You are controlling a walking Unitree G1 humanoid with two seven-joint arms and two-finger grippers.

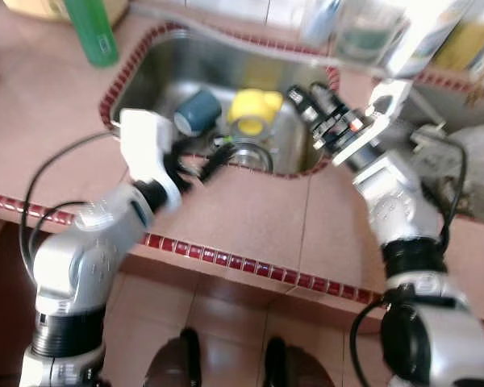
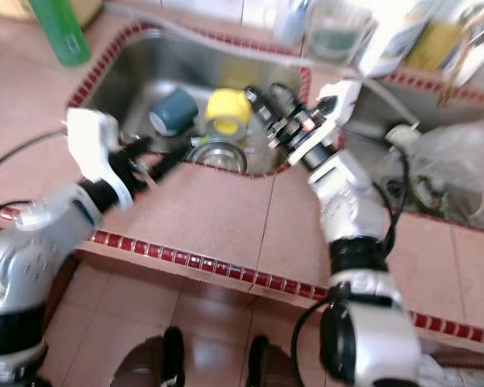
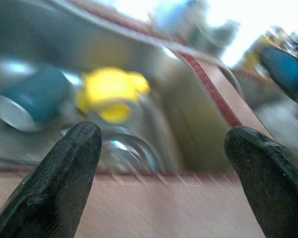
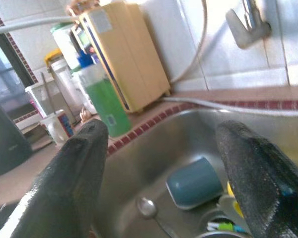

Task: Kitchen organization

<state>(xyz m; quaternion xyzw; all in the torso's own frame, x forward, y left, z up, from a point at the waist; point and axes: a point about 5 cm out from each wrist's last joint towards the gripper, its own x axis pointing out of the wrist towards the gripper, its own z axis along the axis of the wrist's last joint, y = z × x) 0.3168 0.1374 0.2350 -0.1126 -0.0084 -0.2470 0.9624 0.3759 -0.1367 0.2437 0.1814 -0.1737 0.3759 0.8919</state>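
sink: steel sink (image 1: 157,68) sunk into the pink tiled worktop (image 1: 250,218), near its back edge; red tile trim around the rim.
in sink: teal cup (image 1: 197,111) lying on its side, long axis about level, open mouth toward the sink's front-left corner. Yellow cup (image 1: 254,111) just beside it, also tipped over, handle toward the sink's right wall. Round steel bowl against the front wall, mouth seemingly up; blurred, can't be sure. Spoon (image 4: 145,207) on the sink floor near the teal cup.
left tool: left tool (image 1: 195,168) over the sink's front rim, fingers spread apart, nothing between them; aimed at the bowl and yellow cup.
right tool: right tool (image 1: 310,97) over the sink's right rim, fingers wide apart, empty; looks along the basin toward the teal cup.
worktop rest: green bottle (image 1: 91,31) upright at the back-left corner by a tan box (image 4: 126,54); containers along the back edge, too blurred to name.
stage: my read, both arms reaching for dishes in the sink. Which one gets picked, can't tell.
doing it well: frames are smeared, so let the arms settle before closing. For a cup on its side, close across the short axis, mid-body, not over the rim. Bowl is slick and hard against the wall; come from above and keep clear of the sink's steel.
risk: cups roll, they may nudge into each other.
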